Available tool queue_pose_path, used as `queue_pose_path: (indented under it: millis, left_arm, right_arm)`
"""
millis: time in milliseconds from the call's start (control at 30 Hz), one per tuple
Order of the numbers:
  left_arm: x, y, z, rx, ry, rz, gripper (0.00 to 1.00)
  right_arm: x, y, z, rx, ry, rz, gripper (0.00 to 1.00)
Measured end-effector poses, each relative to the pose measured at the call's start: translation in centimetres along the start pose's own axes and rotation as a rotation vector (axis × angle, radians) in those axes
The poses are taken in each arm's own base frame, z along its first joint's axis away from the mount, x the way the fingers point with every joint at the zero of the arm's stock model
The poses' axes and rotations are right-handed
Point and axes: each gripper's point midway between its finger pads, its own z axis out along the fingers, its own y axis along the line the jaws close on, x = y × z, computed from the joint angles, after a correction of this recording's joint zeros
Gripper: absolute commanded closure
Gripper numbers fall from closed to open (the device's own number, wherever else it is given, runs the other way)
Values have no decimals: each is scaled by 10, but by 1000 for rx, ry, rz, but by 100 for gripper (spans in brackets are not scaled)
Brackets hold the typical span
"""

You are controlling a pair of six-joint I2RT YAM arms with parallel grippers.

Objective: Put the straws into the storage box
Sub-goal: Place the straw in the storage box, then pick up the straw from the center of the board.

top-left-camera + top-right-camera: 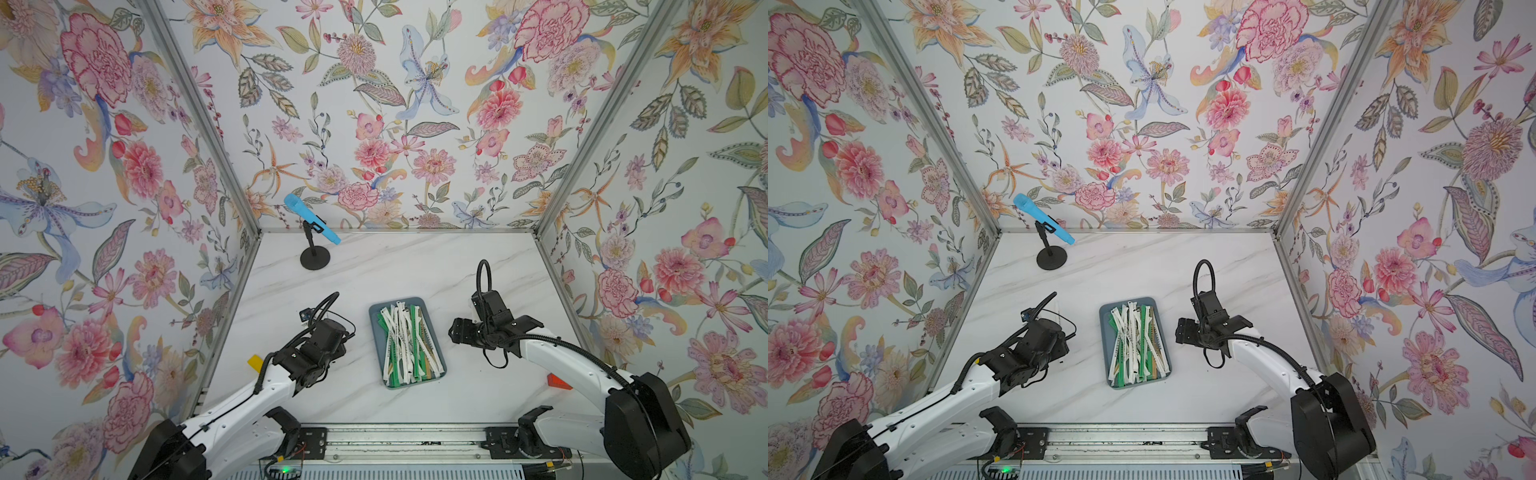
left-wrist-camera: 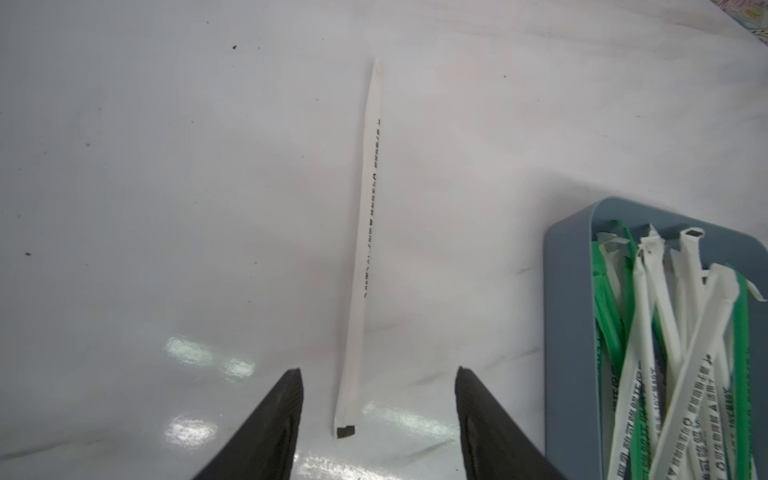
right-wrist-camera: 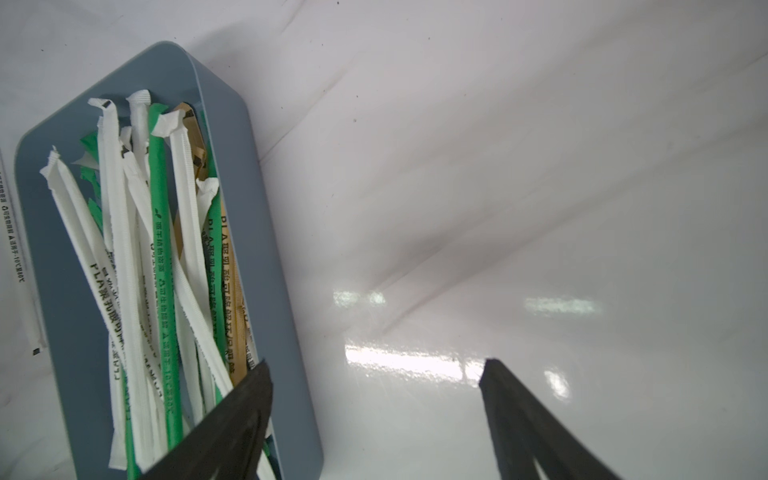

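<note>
Black fingers [image 2: 274, 428] of the left gripper [image 2: 378, 371] stand apart, one on each side of the near end of a lone straw [image 2: 363, 232]. As far as the left wrist view shows, neither touches it. That straw lies flat on the table [image 2: 166, 208] just beside the box [image 2: 569, 291], outside one long wall and roughly parallel to it. All the other straws [image 1: 405, 345] lie crossed in a loose heap inside the box. The right gripper [image 3: 379, 362] hangs near the box's opposite long wall, jaws wide and empty.

The lone straw is likely very light, thin and a little bendy. Its paper wrapper looks smooth against the glossy table, so it may skid or roll as the fingers close. A pinch across its width nearer the middle than the end should keep it from drooping or swinging. The fingertips probably have to reach right down to the table, and a gentle squeeze should do, since a hard one could crush it.

In both top views the left arm covers nearly all of this straw, so only the wrist views show how it lies. Its near end shows a dark square, but I cannot tell whether that is the wrapper's mouth or the straw's tip. Fingertip height above the table cannot be judged. Both wrist views cut off part of the box.
</note>
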Motion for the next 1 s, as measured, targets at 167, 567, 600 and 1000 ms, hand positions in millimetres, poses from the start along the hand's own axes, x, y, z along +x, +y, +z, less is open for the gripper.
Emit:
queue_pose_path:
  millis: [167, 567, 600, 1000]
  left_arm:
    - [4, 14, 16, -47, 35, 43, 44]
    - [18, 12, 49, -58, 117, 171, 70]
    - [19, 15, 51, -74, 117, 181, 75]
    - [12, 14, 56, -83, 83, 195, 100]
  right_arm:
    - [0, 0, 0, 0, 0, 0, 19]
    - [0, 0, 0, 0, 0, 0, 19]
    - [0, 0, 0, 0, 0, 0, 19]
    - [-2, -1, -1, 5, -10, 2, 19]
